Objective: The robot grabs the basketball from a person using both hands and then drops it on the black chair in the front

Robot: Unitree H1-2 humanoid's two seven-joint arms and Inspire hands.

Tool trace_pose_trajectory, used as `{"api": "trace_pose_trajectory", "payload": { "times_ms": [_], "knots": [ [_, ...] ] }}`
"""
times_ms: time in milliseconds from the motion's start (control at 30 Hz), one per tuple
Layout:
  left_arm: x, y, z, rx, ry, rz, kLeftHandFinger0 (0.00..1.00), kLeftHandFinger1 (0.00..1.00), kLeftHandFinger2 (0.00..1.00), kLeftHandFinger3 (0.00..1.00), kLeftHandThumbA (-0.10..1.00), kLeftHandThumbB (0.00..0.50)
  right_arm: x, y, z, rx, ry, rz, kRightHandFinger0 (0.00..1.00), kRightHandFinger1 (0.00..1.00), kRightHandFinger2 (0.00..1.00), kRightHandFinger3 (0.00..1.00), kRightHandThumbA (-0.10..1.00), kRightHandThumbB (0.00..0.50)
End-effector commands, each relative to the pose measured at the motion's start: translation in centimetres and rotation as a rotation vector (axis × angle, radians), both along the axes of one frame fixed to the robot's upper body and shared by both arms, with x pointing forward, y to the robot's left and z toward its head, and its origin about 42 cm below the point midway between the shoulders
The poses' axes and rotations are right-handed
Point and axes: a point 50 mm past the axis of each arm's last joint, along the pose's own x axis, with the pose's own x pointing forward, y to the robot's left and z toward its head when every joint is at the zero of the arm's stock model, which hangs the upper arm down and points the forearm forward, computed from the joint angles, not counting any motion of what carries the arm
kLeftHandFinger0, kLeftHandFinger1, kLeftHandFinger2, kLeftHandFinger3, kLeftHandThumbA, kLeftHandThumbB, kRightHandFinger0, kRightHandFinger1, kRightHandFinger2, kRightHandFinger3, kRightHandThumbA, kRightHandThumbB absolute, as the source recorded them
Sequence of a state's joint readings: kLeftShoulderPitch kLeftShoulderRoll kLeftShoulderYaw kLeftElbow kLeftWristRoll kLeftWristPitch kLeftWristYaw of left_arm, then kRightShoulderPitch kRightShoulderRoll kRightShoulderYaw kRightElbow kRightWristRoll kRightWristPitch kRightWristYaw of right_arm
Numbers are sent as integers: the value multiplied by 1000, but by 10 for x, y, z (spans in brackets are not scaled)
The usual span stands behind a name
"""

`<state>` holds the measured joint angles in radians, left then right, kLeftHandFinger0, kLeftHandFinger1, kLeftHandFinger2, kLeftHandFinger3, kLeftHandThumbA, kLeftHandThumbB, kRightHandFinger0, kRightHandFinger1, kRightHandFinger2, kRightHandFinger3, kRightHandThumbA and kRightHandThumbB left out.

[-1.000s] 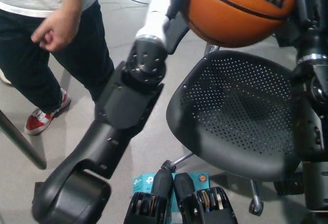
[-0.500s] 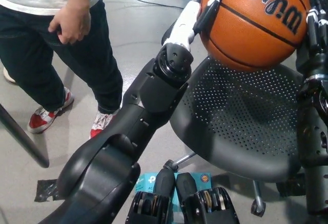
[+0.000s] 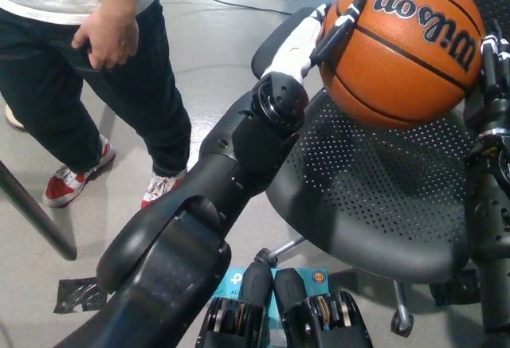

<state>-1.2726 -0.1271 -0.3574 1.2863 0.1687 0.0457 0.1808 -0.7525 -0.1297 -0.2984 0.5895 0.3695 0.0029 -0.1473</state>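
1. Both hands are on the basketball (image 3: 406, 45): it's pinched between them, held above the black chair (image 3: 374, 205), over the rear part of the perforated seat and clear of it.
2. Left hand (image 3: 307, 37), white, presses flat on the ball's left side; dark-tipped fingers (image 3: 344, 17) lie spread over the orange surface.
3. Right hand (image 3: 490, 65), black, sits against the ball's right edge, fingers pointing up along it. Mostly at frame edge, so how far it wraps is not readable.
4. Ball's printed logo faces up, toward the camera.
5. Left arm runs diagonally from the bottom left up to the ball, crossing the chair's left rim.
6. Person (image 3: 88, 53) stands at upper left, well apart from the ball; one hand (image 3: 107, 39) hangs at the hip of dark trousers, red-and-white shoes (image 3: 72, 179) on the grey floor (image 3: 215, 53).
7. Teal box (image 3: 231, 284) lies on the floor under the chair's front edge, near its base.
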Motion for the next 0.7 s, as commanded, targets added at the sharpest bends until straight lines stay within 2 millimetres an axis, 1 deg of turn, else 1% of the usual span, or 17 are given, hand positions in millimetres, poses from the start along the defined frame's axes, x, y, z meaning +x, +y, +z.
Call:
{"api": "trace_pose_trajectory", "payload": {
  "times_ms": [0,33,133,167,200,233,267,333,367,400,433,467,500,533,567,600,667],
  "knots": [
    [-5,-44,70,65,-181,-185,1000,1000,1000,1000,1000,172,17,0,63,-148,-174,-9,1000,1000,1000,1000,1000,231],
    [-1,-35,77,68,-200,-171,1000,1000,1000,1000,1000,166,19,-16,66,-157,-174,-37,1000,1000,1000,1000,1000,263],
    [11,-9,89,36,-230,-140,1000,1000,1000,1000,1000,155,19,-52,73,-132,-210,-81,1000,1000,1000,1000,1000,227],
    [16,4,96,56,-252,-113,1000,1000,1000,1000,1000,164,16,-71,76,-189,-206,-120,1000,1000,1000,1000,1000,233],
    [22,17,104,49,-252,-96,1000,1000,1000,1000,1000,185,14,-88,82,-190,-216,-136,1000,1000,1000,1000,1000,235],
    [24,25,107,51,-255,-92,1000,1000,1000,1000,1000,189,12,-94,86,-181,-224,-147,1000,1000,1000,1000,1000,223],
    [29,38,113,69,-265,-69,1000,1000,1000,1000,1000,193,10,-105,92,-193,-227,-180,1000,1000,1000,1000,1000,223],
    [34,54,121,47,-273,-39,1000,1000,1000,1000,1000,171,6,-121,99,-202,-256,-201,1000,1000,1000,1000,1000,232],
    [36,62,125,37,-272,-28,1000,1000,1000,1000,1000,167,4,-128,102,-201,-260,-210,1000,1000,1000,1000,1000,262],
    [38,68,129,30,-273,-16,1000,1000,1000,1000,1000,167,2,-133,104,-203,-262,-217,1000,1000,1000,1000,1000,272],
    [41,80,134,24,-285,14,1000,1000,1000,1000,1000,156,-4,-139,110,-212,-268,-234,1000,1000,1000,1000,1000,264],
    [42,83,135,23,-289,16,1000,1000,1000,1000,1000,155,-5,-140,111,-215,-272,-236,1000,1000,1000,1000,1000,262],
    [43,94,137,-2,-301,8,1000,1000,1000,1000,1000,136,-9,-143,113,-244,-286,-248,1000,1000,1000,1000,1000,254],
    [44,101,137,-4,-299,9,1000,1000,1000,1000,1000,150,-11,-144,115,-243,-295,-251,1000,1000,1000,1000,1000,259],
    [45,106,138,0,-303,15,1000,1000,1000,1000,1000,170,-13,-143,116,-247,-295,-247,1000,1000,1000,1000,1000,278],
    [46,112,138,12,-313,11,1000,1000,1000,1000,1000,174,-15,-141,117,-241,-303,-245,1000,1000,1000,1000,1000,279],
    [45,121,134,-27,-307,10,1000,1000,1000,1000,1000,149,-17,-135,118,-239,-319,-233,1000,1000,1000,1000,1000,275]
  ]
}}
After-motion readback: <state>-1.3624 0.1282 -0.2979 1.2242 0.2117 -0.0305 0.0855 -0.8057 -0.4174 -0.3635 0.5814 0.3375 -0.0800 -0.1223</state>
